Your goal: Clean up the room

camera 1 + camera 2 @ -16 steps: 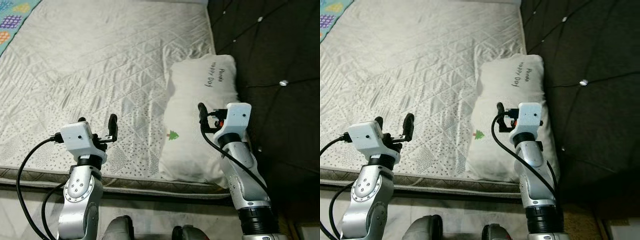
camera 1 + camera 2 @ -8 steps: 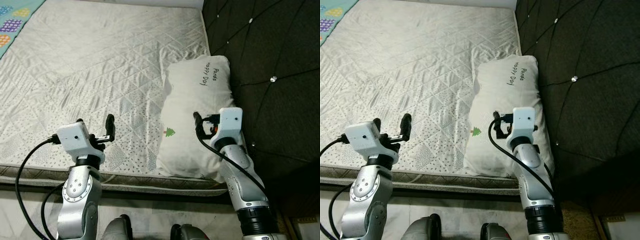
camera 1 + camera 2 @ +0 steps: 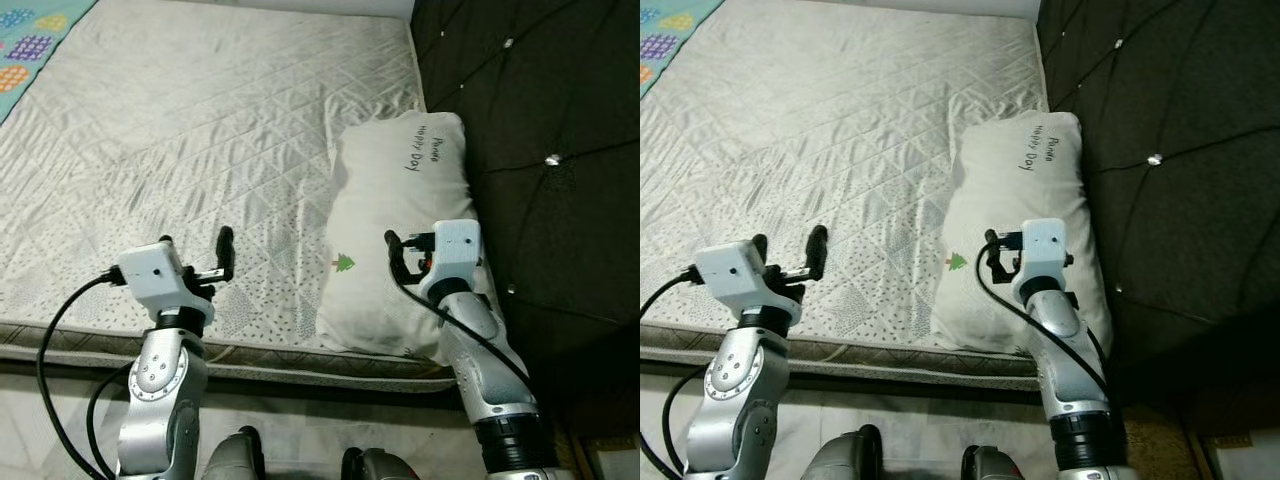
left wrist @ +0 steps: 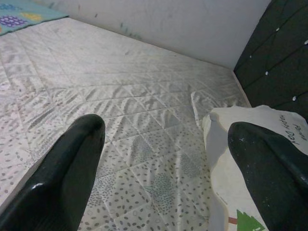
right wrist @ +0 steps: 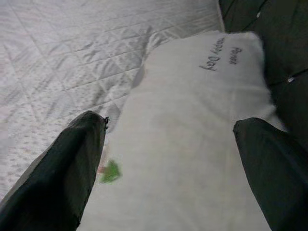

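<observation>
A dark tufted headboard (image 3: 540, 120) with small shiny buttons (image 3: 552, 159) runs along the right side of the bed, its padded panels meeting the mattress edge. At the far left corner of the bed lies a teal blanket (image 3: 30, 40) printed with coloured patches, reaching just over the edge. Beyond the far edge of the bed stands a plain pale wall (image 4: 183, 24), scuffed in a few spots. Below the near edge of the bed, light floor (image 3: 300, 440) shows.
</observation>
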Motion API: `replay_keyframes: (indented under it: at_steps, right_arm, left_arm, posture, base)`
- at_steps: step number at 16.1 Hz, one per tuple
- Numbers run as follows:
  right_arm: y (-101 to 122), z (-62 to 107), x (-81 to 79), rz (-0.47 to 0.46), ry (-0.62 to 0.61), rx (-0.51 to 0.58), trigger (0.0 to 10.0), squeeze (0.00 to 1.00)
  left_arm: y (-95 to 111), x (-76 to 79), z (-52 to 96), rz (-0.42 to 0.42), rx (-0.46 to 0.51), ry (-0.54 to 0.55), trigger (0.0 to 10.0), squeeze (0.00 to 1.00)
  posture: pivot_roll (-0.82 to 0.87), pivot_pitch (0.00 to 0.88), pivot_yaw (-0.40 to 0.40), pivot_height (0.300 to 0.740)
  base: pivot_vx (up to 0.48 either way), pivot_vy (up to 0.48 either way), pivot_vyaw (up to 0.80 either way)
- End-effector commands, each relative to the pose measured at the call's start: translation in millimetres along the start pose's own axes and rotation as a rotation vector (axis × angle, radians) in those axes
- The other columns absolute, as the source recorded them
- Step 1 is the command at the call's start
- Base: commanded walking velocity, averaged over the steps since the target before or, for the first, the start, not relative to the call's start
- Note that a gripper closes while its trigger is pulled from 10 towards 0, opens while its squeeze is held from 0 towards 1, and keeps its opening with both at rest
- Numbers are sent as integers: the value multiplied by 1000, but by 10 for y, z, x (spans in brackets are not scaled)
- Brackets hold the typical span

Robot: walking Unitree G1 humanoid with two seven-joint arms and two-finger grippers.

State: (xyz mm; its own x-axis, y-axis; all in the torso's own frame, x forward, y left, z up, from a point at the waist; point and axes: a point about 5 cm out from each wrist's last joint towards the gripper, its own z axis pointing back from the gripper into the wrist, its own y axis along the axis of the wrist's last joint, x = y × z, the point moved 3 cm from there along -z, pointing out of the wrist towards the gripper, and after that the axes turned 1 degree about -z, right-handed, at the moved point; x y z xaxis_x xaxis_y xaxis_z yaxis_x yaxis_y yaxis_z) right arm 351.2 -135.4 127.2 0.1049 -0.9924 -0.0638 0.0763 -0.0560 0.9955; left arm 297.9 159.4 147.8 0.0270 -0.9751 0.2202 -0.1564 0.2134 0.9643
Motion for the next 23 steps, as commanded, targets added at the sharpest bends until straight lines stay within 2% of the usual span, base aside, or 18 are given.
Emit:
replay_keyframes:
  at_steps: [1,2,3,5,6,9,12,13,14,15,18,20,23]
  right_arm:
    - [-75,37,-4,-66,15,-35,10000,0]
    - [-93,41,-12,-86,25,-45,10000,0]
    - [-122,52,-103,-55,68,-61,10000,0]
    - [-128,60,-157,-30,89,-62,10000,0]
    - [-124,64,-179,-52,98,-63,10000,0]
    - [-119,59,-170,-71,108,-69,10000,0]
    - [-123,43,-129,-50,113,-85,10000,0]
    - [-125,45,-134,13,74,-66,10000,0]
    - [-124,46,-134,25,62,-59,10000,0]
    - [-128,61,-186,-34,115,-57,10000,0]
    - [-127,47,-138,8,81,-45,10000,0]
    - [-154,48,-181,-22,118,-79,10000,0]
    - [-143,58,-205,-38,141,-67,10000,0]
  left_arm:
    - [-68,-48,32,-1,-29,20,10000,0]
    - [-69,-44,33,-1,-29,19,10000,0]
    - [-71,-39,33,-1,-30,21,10000,0]
    - [-75,-42,32,-1,-31,23,10000,0]
    - [-77,-42,32,-1,-31,24,10000,0]
    - [-77,-42,32,0,-31,25,10000,0]
    - [-83,-36,28,-1,-33,26,10000,0]
    - [-85,-36,26,-1,-33,26,10000,0]
    - [-85,-36,26,-1,-33,27,10000,0]
    - [-86,-39,27,-3,-34,28,10000,0]
    - [-88,-46,31,-5,-35,30,10000,0]
    - [-91,-55,36,-9,-37,34,10000,0]
    - [-95,-62,40,-15,-40,37,10000,0]
  posture:
    - [86,195,-44,740]
    - [85,196,-46,740]
    - [83,198,-47,740]
    - [80,198,-49,740]
    - [80,198,-49,740]
    - [80,198,-49,740]
    - [78,202,-51,740]
    - [78,202,-51,740]
    - [78,202,-51,740]
    - [78,202,-51,740]
    - [81,203,-51,740]
    - [81,203,-51,740]
    - [81,203,-51,740]
  base:
    - [0,334,0]
    - [0,337,0]
    - [0,337,0]
    - [0,339,0]
    - [0,341,0]
    - [0,337,0]
    - [0,341,0]
    - [0,352,0]
    - [0,349,0]
    - [0,356,0]
    - [0,390,0]
    - [0,405,0]
    - [0,471,0]
